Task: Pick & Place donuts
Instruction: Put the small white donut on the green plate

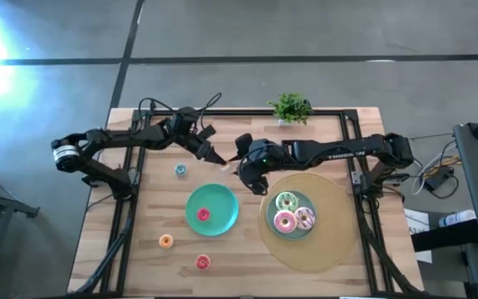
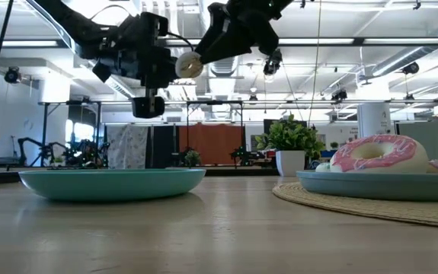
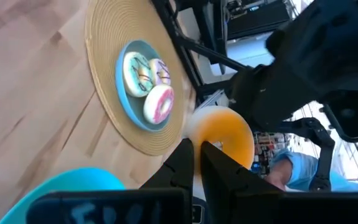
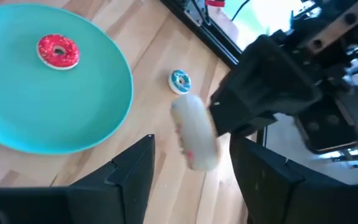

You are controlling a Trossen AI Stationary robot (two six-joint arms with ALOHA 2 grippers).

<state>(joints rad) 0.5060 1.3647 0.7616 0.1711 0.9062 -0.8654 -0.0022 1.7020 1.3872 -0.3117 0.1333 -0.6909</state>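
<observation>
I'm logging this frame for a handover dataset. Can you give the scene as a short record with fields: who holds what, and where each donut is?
left end effector: shut on the yellow donut, raised above the table
right end effector: open, facing that donut at close range
teal plate: one red donut
plate on the mat: green donut, pink donut, white-purple donut
loose on table: bluish donut, orange donut, second red donut
far edge: potted plant

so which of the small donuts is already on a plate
The red donut, lying alone on the teal plate. The bluish one, the orange one and another red one lie on bare wood.
</observation>
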